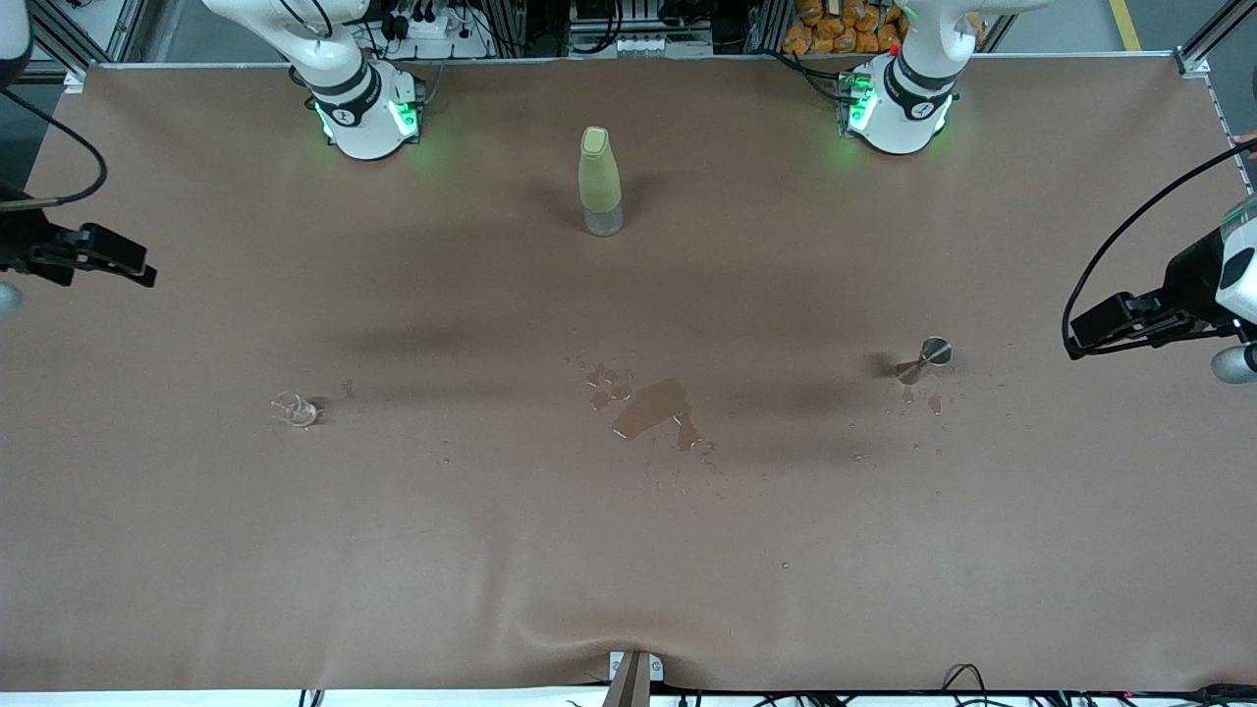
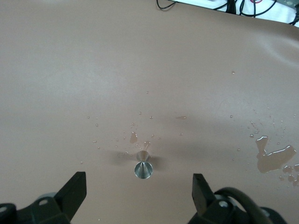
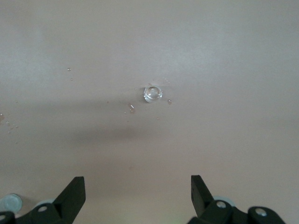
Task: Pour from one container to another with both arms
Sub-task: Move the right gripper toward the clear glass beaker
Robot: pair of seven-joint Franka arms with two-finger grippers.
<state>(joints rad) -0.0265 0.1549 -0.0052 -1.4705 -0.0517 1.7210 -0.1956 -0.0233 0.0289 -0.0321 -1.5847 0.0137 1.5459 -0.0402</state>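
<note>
My table (image 1: 884, 550) is covered in a smooth brown sheet, rippled at the front edge, with aluminium framing and cables above it. Taking the puddle (image 1: 650, 409) as landmark: toward my right arm's end stands a small clear glass cup (image 1: 294, 408), with my right gripper (image 1: 137, 270) spread wide and empty above that end. Farther from the camera stands a matte yellow-green bottle (image 1: 599, 180). Toward my left arm's end stands a steel jigger (image 1: 923, 359); my left gripper (image 1: 1080, 339) hovers there, spread, empty.
</note>
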